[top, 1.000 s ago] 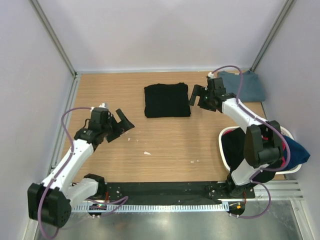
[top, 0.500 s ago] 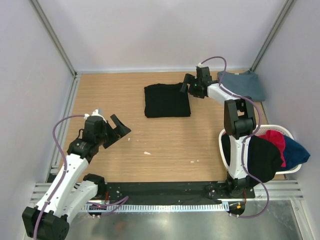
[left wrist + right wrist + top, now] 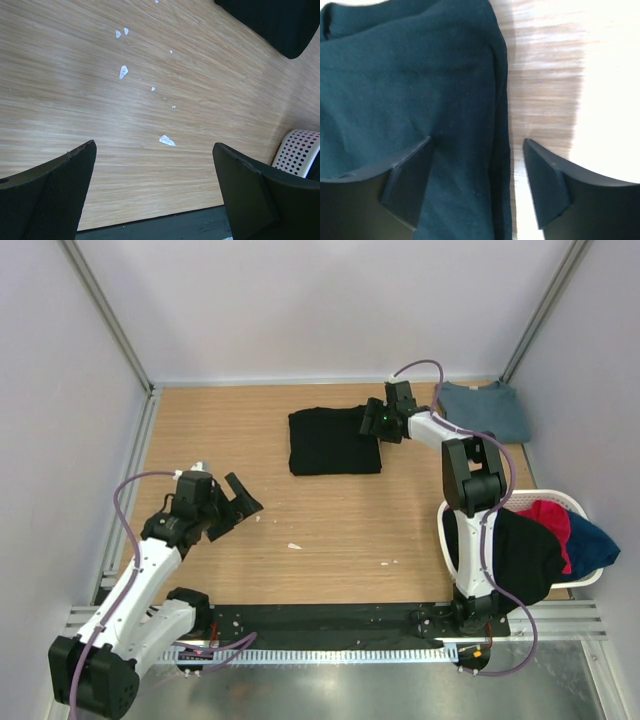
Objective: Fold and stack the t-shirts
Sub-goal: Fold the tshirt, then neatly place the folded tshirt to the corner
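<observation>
Straddling the right edge of a folded black shirt [image 3: 333, 440] with the right gripper [image 3: 373, 423] spread open, one finger over cloth and the other over bare table [image 3: 330, 530], with a slate-blue shirt [image 3: 490, 410] flat behind its wrist. Holding the left gripper [image 3: 243, 510] wide open too, over wood dotted with white flecks [image 3: 167, 141], well apart from the black shirt. Backed, near the right arm's base, by a basket [image 3: 588, 583] heaped with more shirts [image 3: 525, 550].

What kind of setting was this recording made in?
Probably a lab test cell, not a home: a wooden table boxed in by plain pale walls and metal frame posts, a left arm and right arm bolted at its near edge, and a basket of shirts.
</observation>
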### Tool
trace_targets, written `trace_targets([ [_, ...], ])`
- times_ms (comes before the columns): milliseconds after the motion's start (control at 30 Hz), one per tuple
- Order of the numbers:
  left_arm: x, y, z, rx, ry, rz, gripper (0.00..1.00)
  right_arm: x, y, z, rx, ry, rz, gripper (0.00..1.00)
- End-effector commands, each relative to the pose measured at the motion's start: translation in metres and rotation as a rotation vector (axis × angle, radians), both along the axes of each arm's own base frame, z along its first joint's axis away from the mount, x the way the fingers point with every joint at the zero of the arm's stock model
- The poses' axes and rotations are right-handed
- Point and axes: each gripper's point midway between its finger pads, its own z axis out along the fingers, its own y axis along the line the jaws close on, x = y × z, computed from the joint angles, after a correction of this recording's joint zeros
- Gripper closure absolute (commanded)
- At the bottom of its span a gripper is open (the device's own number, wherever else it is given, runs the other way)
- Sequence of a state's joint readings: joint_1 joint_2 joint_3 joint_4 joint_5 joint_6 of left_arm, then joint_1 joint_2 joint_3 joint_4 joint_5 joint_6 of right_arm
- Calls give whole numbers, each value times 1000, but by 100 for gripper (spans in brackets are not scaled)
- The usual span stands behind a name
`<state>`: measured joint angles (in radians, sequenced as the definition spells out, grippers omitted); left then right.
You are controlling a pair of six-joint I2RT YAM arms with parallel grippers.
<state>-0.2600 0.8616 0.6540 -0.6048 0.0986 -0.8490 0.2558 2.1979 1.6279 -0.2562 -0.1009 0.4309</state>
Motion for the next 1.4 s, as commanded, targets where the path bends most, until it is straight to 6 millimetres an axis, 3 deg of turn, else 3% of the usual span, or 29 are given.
trace_targets([
  [0,5,-1,7,6,-25,-15,0,-14,-2,-23,-21,62,-1,27],
  [200,8,-2,6,6,-17,-17,0,-14,7,-32,31,76,-1,62],
  [333,10,-3,8,8,-23,-21,0,-9,-3,-29,-15,66,-8,97],
  [367,10,-3,8,12,-24,-24,0,-9,-7,-27,-39,67,1,99],
  [467,13,-3,10,18,-30,-28,0,7,-30,-3,-106,32,-26,99],
  [500,14,-2,11,20,-31,-26,0,21,-36,16,-130,-16,-19,99],
  [567,16,-3,14,22,-40,-30,0,27,-53,32,-171,-16,-17,99],
  [600,18,-3,14,29,-37,-32,0,42,-57,52,-193,-66,5,99],
  [667,21,-3,15,36,-40,-38,0,45,-76,64,-266,-61,2,99],
  [700,21,-3,13,46,-33,-46,0,56,-82,82,-281,-100,-1,99],
  [767,25,-3,13,52,-32,-50,0,57,-95,93,-358,-112,37,99],
  [800,26,-4,13,53,-32,-53,0,63,-100,108,-390,-145,37,99],
  [900,31,-6,11,56,-23,-66,0,66,-122,125,-499,-160,30,99],
  [1033,37,-9,12,56,-22,-79,0,69,-164,146,-541,-180,-42,99],
  [1267,43,-11,12,54,-22,-86,0,78,-204,182,-600,-259,-52,99],
  [1333,44,-12,9,54,-10,-90,0,81,-205,194,-614,-292,-34,99],
  [1367,45,-14,8,54,-4,-98,0,81,-223,199,-627,-297,-51,99],
])
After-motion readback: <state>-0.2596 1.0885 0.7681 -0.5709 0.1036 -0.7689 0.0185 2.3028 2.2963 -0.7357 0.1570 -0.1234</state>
